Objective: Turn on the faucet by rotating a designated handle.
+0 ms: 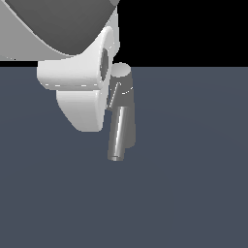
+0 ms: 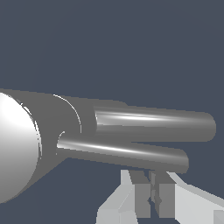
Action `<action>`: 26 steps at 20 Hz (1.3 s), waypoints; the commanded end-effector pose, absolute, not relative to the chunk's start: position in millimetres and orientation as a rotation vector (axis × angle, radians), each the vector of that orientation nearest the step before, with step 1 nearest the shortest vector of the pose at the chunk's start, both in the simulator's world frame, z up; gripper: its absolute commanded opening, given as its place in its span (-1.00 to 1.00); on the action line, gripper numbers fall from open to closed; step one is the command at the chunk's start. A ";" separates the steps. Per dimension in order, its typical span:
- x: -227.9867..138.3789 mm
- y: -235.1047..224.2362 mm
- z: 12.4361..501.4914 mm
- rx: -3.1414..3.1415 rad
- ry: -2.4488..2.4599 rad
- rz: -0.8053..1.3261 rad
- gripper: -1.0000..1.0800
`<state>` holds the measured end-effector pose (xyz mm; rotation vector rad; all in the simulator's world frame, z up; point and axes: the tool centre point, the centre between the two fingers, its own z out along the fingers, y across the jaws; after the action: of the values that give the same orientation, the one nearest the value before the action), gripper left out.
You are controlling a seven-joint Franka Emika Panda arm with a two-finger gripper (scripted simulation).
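Gripper [image 2: 154,194] hanging just beside faucet [image 1: 123,97], fingers [image 2: 141,192] nearly meeting, gripping nothing. Handle [image 2: 127,153] lying alongside spout [image 2: 157,124]; contact seemingly lacking. Arm bulking over exterior view's left.

faucet [image 1: 124,97] partly behind pincer [image 1: 80,104]

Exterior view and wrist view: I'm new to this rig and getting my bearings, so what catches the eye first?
In the exterior view, the bulky white gripper fills the upper left, pressed close beside the grey faucet. In the wrist view, the faucet's bright round cap looms large, with two tubes running off it.
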<state>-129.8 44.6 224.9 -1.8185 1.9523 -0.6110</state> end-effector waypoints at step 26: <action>-140.3 -10.7 219.0 -1.796 1.989 -0.610 -1.00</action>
<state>-136.3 3.3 223.3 -1.8219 1.9481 -0.6141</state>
